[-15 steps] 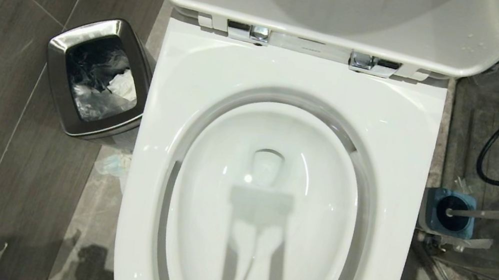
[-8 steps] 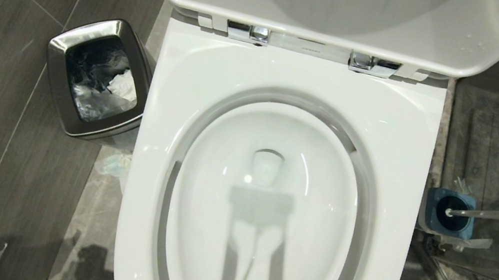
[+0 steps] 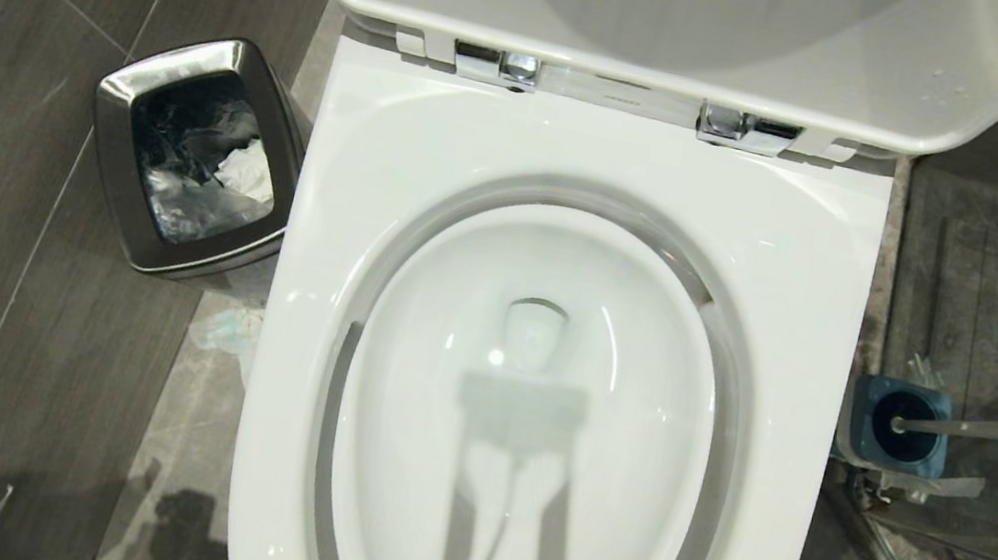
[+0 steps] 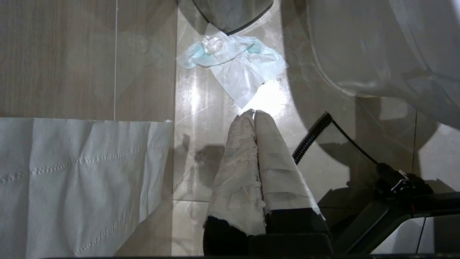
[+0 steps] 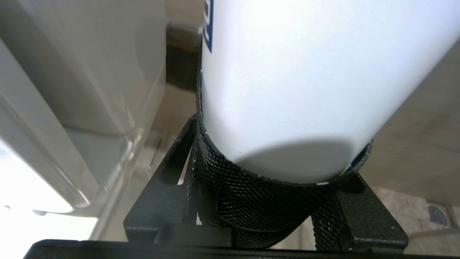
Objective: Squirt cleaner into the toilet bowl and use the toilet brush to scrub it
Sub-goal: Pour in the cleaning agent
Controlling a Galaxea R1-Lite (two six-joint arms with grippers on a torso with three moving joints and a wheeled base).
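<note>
The toilet bowl point(image 3: 538, 408) is glossy white, with an oval basin inside a rounded-square rim and its lid raised on chrome hinges. The right gripper point(image 5: 273, 169) pinches a white bottle point(image 5: 305, 79) bearing a blue label, seen off the bowl's far right corner. The toilet brush point(image 3: 991, 428) stands in its blue holder point(image 3: 865, 423) beside the bowl's right edge. The left gripper point(image 4: 254, 114), pressed together, hangs over floor tiles near a crumpled tissue point(image 4: 233, 61).
</note>
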